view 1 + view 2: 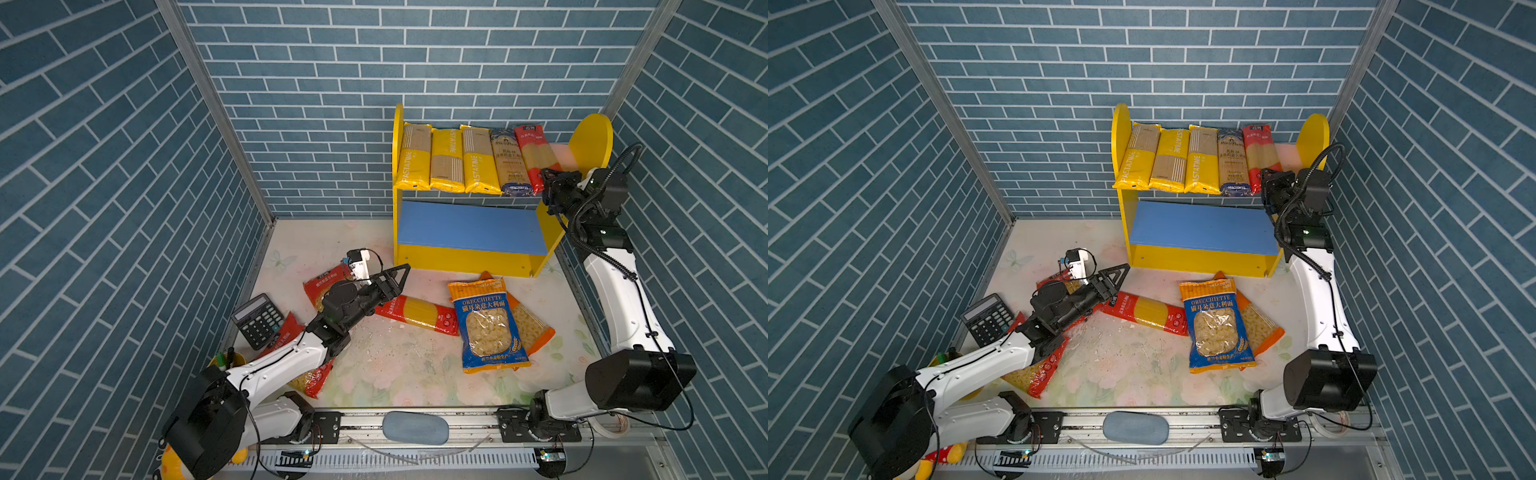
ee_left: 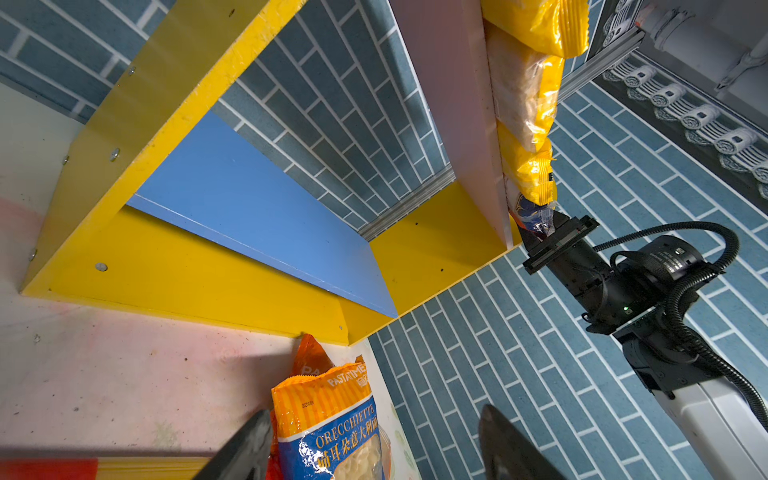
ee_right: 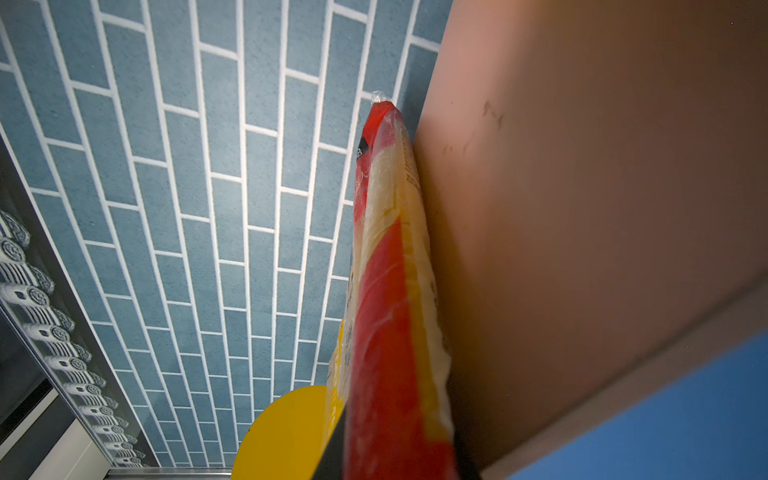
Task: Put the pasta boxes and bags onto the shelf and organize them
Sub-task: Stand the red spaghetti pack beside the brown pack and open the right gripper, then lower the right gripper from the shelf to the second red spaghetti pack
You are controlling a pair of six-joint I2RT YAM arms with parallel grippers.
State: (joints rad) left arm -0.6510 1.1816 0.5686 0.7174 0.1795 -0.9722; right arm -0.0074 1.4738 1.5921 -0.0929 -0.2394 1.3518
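Right wrist view puts the red spaghetti bag between my right fingers, lying flat on the pink board. In both top views my right gripper is clamped on that bag's near end, at the board's front edge close to its right end. The bag is last in a row on the shelf: three yellow packs from the left panel, the blue spaghetti bag, then mine, side by side, near ends hanging over the front edge. Between my bag and the right panel a strip of pink board shows bare. My right wrist sits close to that panel's front edge. The blue board below shows its whole face.

My left gripper stands wide open, nothing between its fingers, over the desk just before the shelf's front left corner. Under that arm lie a wide red bag and a second wide red bag near the desk's left edge, by the calculator. The second spaghetti bag lies mid-desk, its right end touching the blue orecchiette bag, which lies on the orange bag just before the shelf base. The desk's near middle lies open between my two arms.
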